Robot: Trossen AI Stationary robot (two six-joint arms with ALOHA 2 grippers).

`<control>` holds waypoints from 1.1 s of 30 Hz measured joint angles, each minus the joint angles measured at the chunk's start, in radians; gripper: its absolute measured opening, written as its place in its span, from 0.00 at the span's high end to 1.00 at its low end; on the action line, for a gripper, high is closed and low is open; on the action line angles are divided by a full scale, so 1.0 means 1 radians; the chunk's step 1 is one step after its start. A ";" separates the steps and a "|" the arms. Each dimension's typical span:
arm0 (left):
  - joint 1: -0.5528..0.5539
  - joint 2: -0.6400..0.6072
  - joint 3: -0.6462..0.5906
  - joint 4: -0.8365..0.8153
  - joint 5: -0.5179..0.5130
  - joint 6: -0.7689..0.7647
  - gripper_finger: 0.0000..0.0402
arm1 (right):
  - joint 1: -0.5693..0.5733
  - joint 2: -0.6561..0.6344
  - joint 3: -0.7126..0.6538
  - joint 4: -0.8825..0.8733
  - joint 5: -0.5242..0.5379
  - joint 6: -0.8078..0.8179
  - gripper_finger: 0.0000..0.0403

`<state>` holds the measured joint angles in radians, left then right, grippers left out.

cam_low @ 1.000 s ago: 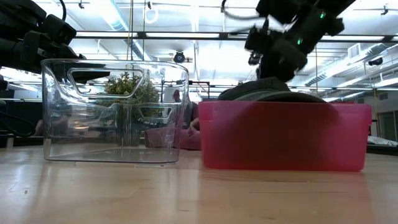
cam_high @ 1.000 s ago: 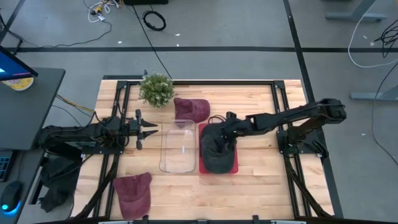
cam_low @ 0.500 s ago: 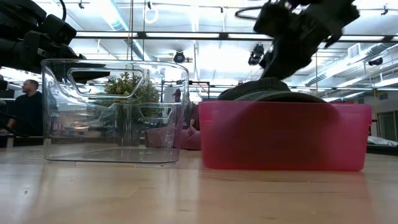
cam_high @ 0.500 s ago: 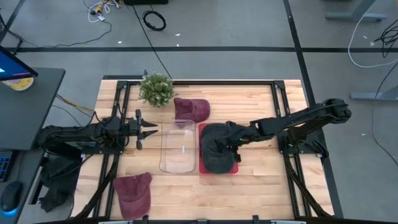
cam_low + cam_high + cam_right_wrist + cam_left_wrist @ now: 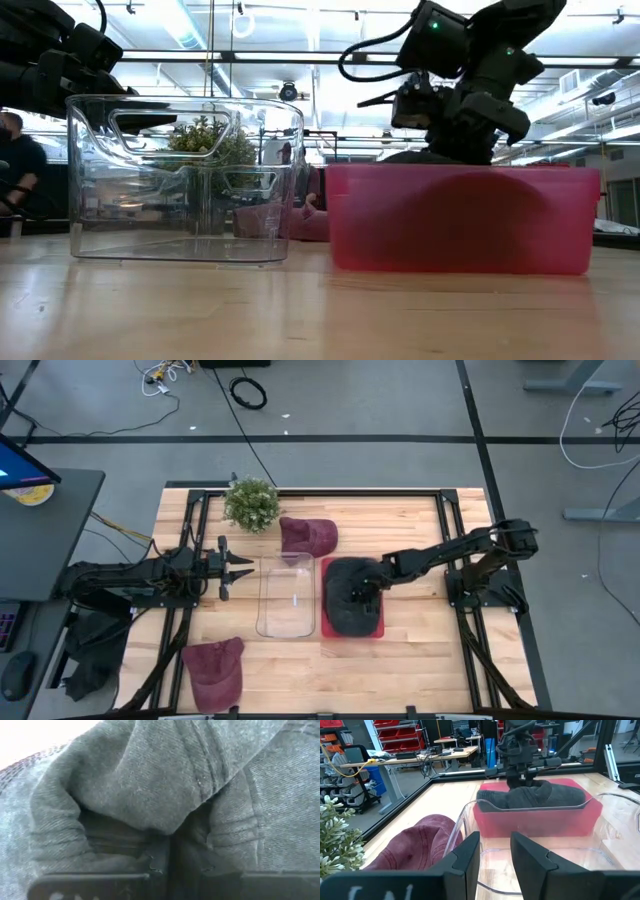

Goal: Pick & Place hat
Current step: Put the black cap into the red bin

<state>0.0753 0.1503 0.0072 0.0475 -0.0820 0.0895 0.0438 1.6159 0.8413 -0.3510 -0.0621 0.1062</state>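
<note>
A dark grey hat (image 5: 348, 600) lies in the red bin (image 5: 380, 628) at the table's middle. It also shows in the left wrist view (image 5: 545, 796) and fills the right wrist view (image 5: 150, 780). My right gripper (image 5: 364, 589) is down on the hat, its fingers together. In the low view the bin's wall (image 5: 460, 220) hides its fingertips. My left gripper (image 5: 247, 568) waits at the left, level, slightly open and empty, pointing at the clear bin (image 5: 288, 598). My right gripper presses its shut fingers (image 5: 125, 845) into the hat's crown (image 5: 150, 795), slanting down from the table's right side. The cloth bulges up around the fingers. The hat lies in the red bin, only just above its rim (image 5: 430, 157).
A maroon hat (image 5: 308, 536) lies just beyond the clear bin, and another maroon hat (image 5: 213, 670) lies at the near left. A small potted plant (image 5: 251, 503) stands at the far edge. Bare wood shows at the near middle and right.
My right gripper has moved from above the hat's far end toward the table's near edge and down into the bin. The grey hat bulged above the red bin's rim a second ago and now sits lower, pressed down into the bin.
</note>
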 joint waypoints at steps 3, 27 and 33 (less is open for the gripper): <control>0.000 0.000 0.000 0.000 0.000 0.000 0.71 | -0.011 -0.007 0.000 -0.056 0.006 0.013 0.90; 0.000 0.000 0.000 0.000 0.000 0.000 0.71 | 0.011 -0.143 -0.010 -0.256 0.015 0.006 0.90; 0.000 0.000 0.000 0.000 0.000 0.000 0.71 | 0.017 -0.200 -0.010 -0.236 0.017 0.010 0.90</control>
<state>0.0753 0.1501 0.0074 0.0475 -0.0822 0.0895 0.0608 1.4159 0.8310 -0.5867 -0.0452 0.1161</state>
